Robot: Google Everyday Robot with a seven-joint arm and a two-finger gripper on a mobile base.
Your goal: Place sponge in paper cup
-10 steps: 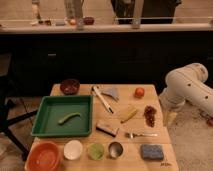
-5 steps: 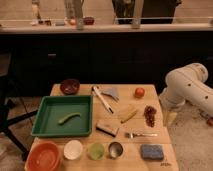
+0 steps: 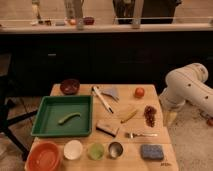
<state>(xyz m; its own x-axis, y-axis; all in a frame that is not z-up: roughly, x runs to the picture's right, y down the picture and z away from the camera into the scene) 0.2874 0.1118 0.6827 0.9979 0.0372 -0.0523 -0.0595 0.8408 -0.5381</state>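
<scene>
The sponge (image 3: 152,151), a flat blue-grey pad, lies at the front right corner of the wooden table (image 3: 125,102). The paper cup (image 3: 73,149), small, white and upright, stands in the front row to the right of the orange bowl (image 3: 44,156). The white arm (image 3: 187,87) is off the table's right side. Its gripper (image 3: 170,119) hangs pointing down just beyond the right table edge, behind and above the sponge and far from the cup. It holds nothing that I can see.
A green cup (image 3: 95,150) and a metal cup (image 3: 115,149) stand between paper cup and sponge. A brown-grey block (image 3: 108,128), fork (image 3: 141,134), banana (image 3: 129,116), grapes (image 3: 150,115), red fruit (image 3: 139,92), green tray (image 3: 52,107) and dark bowl (image 3: 69,86) lie behind.
</scene>
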